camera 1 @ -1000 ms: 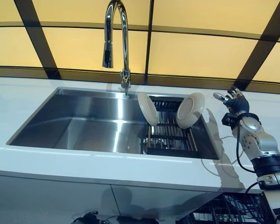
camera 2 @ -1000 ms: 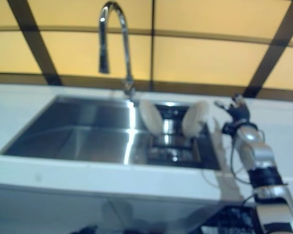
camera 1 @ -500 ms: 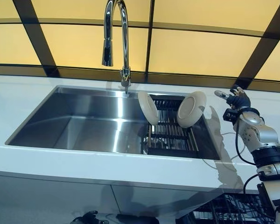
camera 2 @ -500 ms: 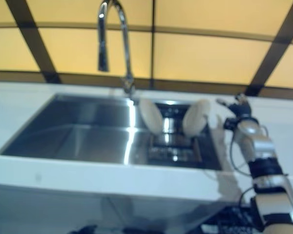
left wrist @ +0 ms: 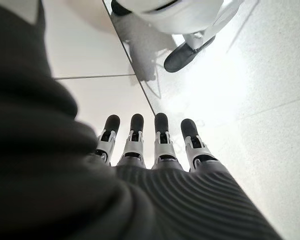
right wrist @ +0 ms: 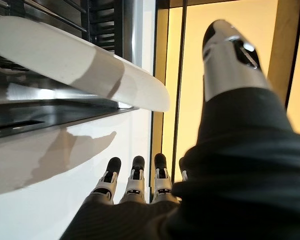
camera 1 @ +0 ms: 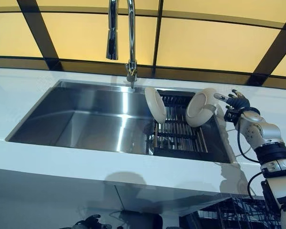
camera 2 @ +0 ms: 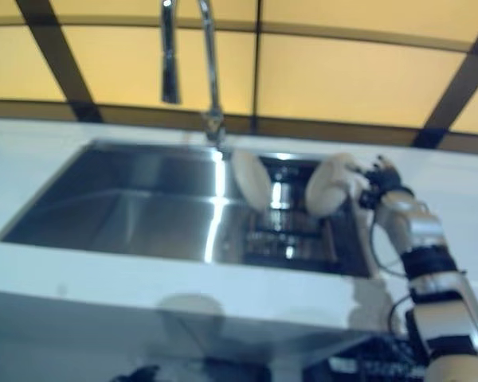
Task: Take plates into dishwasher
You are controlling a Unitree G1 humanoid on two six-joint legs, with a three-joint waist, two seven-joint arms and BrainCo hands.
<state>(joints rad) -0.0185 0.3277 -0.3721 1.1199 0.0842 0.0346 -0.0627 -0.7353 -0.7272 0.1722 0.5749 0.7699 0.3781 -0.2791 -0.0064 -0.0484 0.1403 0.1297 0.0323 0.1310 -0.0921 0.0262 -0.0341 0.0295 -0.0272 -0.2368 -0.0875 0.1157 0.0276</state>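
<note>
Nearer now, right hand (camera 1: 234, 101) reaches open-fingered beside plate (camera 1: 199, 108).

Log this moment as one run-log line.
right hand: open, at right plate rim, no grasp | left hand: open, idle | left plate: in sink rack

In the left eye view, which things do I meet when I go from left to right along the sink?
Empty sink basin → faucet → left plate → dark rack → right plate → right hand, open beside that plate.
</note>
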